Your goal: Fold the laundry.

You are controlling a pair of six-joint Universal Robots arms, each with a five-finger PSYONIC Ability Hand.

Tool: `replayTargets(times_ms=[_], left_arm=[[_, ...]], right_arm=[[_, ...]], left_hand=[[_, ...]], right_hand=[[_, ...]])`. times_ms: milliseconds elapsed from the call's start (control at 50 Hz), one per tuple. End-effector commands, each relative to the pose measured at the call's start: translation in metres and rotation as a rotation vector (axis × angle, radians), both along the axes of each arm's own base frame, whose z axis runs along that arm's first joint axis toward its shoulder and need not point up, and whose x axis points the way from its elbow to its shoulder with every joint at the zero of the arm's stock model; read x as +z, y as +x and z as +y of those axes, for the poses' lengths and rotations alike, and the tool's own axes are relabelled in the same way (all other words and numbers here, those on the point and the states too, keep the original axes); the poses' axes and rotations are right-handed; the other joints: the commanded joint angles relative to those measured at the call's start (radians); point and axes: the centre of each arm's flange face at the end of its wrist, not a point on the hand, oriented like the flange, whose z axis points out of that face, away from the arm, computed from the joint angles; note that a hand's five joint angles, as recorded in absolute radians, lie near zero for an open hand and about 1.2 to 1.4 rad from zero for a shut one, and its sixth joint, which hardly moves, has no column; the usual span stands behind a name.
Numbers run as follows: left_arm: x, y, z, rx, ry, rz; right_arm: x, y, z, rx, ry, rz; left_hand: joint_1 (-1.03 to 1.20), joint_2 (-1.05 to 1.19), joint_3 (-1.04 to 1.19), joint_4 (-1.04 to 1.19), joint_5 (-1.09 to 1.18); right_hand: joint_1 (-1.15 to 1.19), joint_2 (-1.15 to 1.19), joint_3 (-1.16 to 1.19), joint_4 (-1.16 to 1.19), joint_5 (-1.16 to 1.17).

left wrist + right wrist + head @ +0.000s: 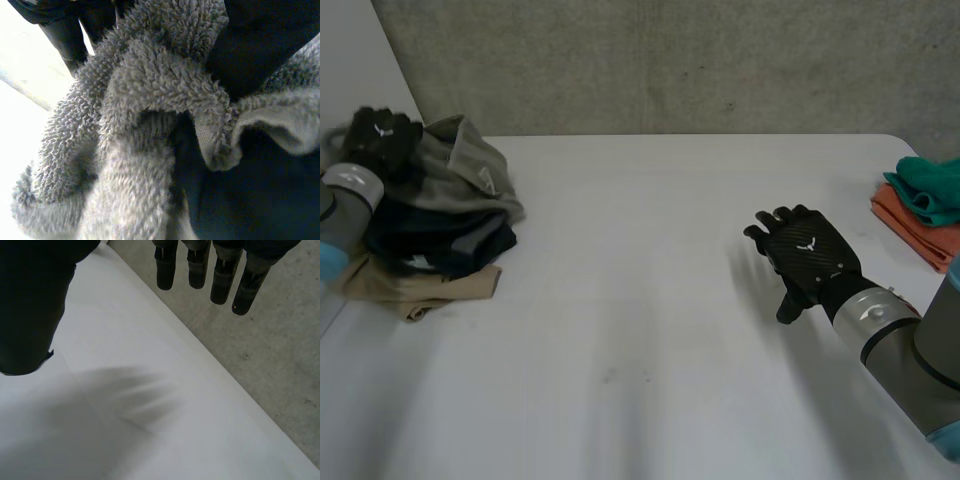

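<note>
Leftward, left hand (382,140) on nubby grey terry towel (150,100), grip unclear; right hand (805,255) wide, empty.

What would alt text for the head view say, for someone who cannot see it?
The robot's left hand moves over a heap of grey, dark and tan laundry at the left of a white table. Its right hand hangs open above the table at the right, near stacked teal and orange cloths at the edge.

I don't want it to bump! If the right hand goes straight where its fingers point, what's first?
Nothing, it seems: the right hand points across bare table toward the grey wall, well clear of the laundry pile.
</note>
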Motion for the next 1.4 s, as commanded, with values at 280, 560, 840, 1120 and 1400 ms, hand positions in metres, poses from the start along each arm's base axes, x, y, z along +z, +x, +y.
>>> replayTargets(times_ms=[280,560,840,1120,1400], left_arm=[[0.115,-0.159,0.171,-0.509,0.038,0.517],[0.001,-0.258,0.268,-0.734,0.415,0.409],[0.065,-0.172,0.231,-0.502,0.324,0.307],[-0.021,-0.133,0.186,-0.362,0.399,0.012],[-0.064,-0.165,0.125,-0.495,0.328,-0.003]], right_arm=[[0.027,-0.029,-0.024,-0.184,-0.084,-0.019],[0.031,-0.034,-0.026,-0.212,-0.066,-0.016],[0.066,-0.032,0.012,-0.183,0.17,0.043],[0.044,0.015,0.092,-0.055,0.408,-0.044],[-0.012,0.04,0.112,-0.105,0.275,0.001]], left_hand=[[0.306,0.209,0.234,0.218,0.289],[-0.916,-1.012,-0.988,-1.004,-0.933],[-0.889,-0.985,-0.961,-0.976,-0.906],[-0.827,-0.924,-0.899,-0.915,-0.844],[-0.686,-0.783,-0.758,-0.774,-0.703]], right_hand=[[-0.038,-0.045,-0.036,-0.063,-0.067],[-0.038,-0.045,-0.036,-0.063,-0.067],[-0.038,-0.045,-0.036,-0.063,-0.067],[-0.038,-0.045,-0.036,-0.063,-0.067],[-0.022,-0.029,-0.02,-0.047,-0.051]])
